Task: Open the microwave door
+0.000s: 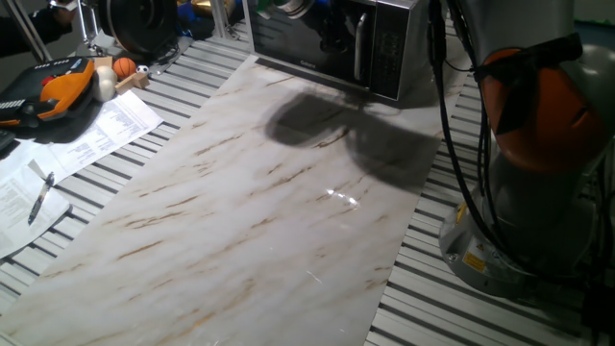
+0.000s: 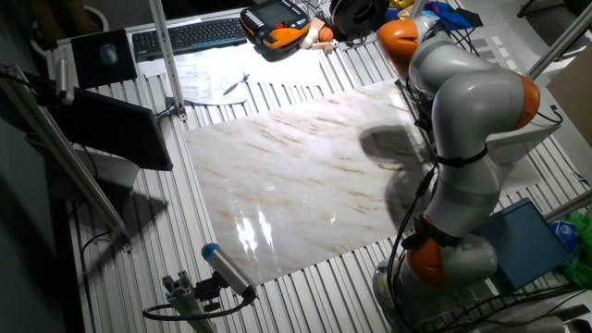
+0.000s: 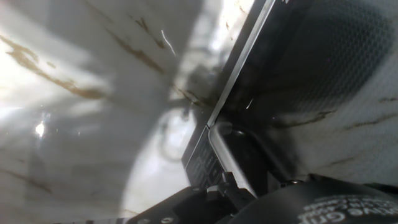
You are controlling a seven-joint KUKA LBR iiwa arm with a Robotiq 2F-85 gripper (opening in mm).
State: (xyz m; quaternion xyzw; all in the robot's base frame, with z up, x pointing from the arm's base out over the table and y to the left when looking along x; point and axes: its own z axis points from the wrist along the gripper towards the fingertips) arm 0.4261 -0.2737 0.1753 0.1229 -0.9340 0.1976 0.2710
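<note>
The microwave (image 1: 336, 43) stands at the far end of the marble board, and its door (image 1: 293, 38) lies flush with the front. The vertical silver handle (image 1: 360, 48) runs beside the dark keypad strip (image 1: 389, 43). My gripper (image 1: 327, 24) hangs dark in front of the door glass near the handle, partly cut off by the frame's top edge. The hand view looks along the meshed door glass (image 3: 336, 62), with the handle (image 3: 231, 158) and keypad (image 3: 200, 163) close to the gripper body (image 3: 217, 190). Its fingers are not clearly seen. In the other fixed view the arm (image 2: 462, 120) hides the microwave.
The marble board (image 1: 269, 192) covers the slatted table. Papers and a pen (image 1: 40, 195), an orange pendant (image 1: 67, 86) and an orange ball (image 1: 125, 67) lie at the left. The arm's base (image 1: 519, 192) stands at the right. A keyboard (image 2: 185, 37) and a dark monitor (image 2: 102, 129) are nearby.
</note>
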